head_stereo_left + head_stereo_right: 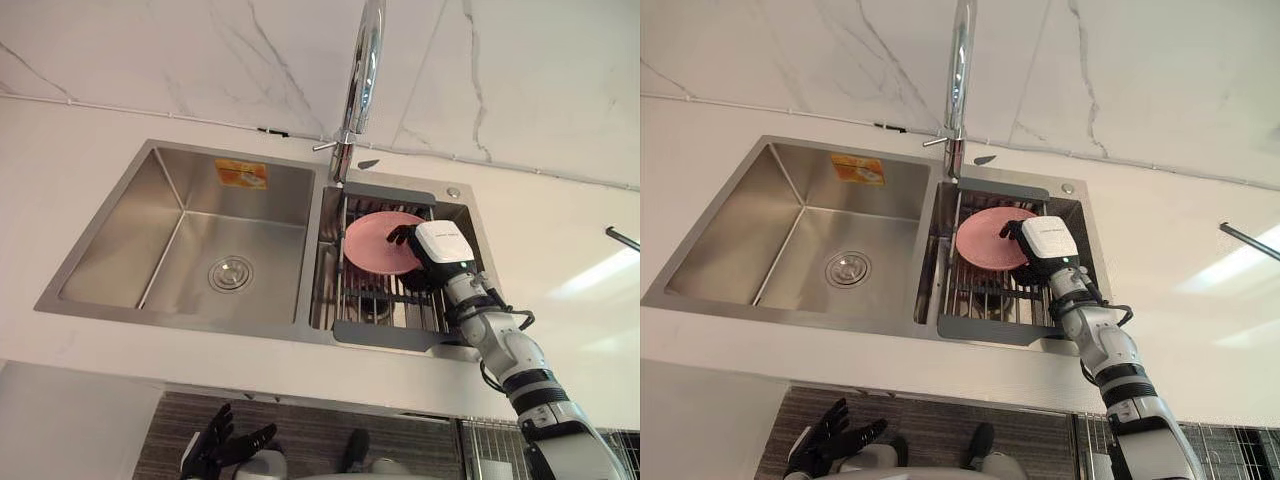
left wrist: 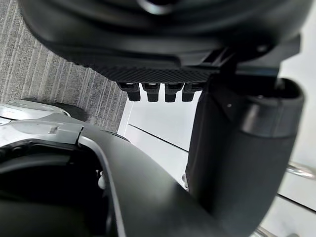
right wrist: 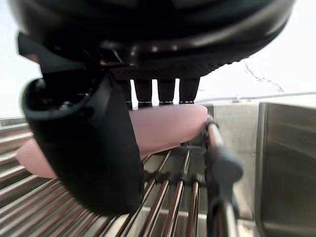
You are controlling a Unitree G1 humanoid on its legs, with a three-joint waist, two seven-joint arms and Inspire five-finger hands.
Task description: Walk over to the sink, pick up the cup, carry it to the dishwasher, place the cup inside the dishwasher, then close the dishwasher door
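Right wrist view: right hand at pink plate on rack
Its grip cannot be told; left hand low, fingers apart

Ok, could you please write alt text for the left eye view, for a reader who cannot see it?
The robot's right hand reaches to a pink plate lying on a wire rack in the right basin of a steel double sink. A tall tap stands behind it, and the left hand hangs open below the counter.
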